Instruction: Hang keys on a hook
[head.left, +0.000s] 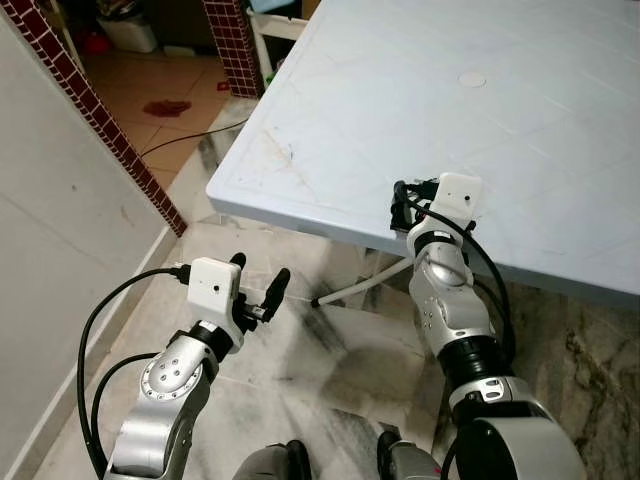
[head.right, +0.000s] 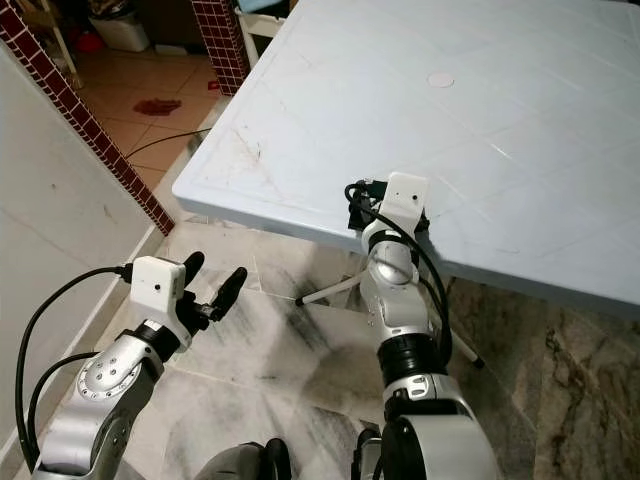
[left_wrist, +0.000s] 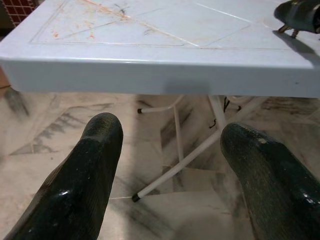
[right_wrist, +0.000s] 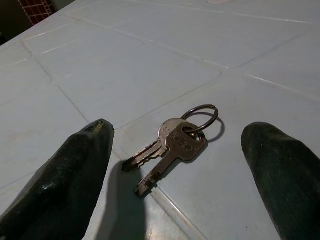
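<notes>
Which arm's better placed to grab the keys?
Right. The right tool hovers open over the two silver keys on a ring on the white plastic table; the left tool sits below its edge.

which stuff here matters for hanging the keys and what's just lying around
For the job:
- keys on a ring, lying flat on the white table
- right gripper, open just in front of them

Just lying about:
- left gripper, open, low beside the table
- black cable on the floor
- red stain on the tiles

Two silver keys on a round ring are lying flat on the pale table; blades are fanning apart.
</notes>
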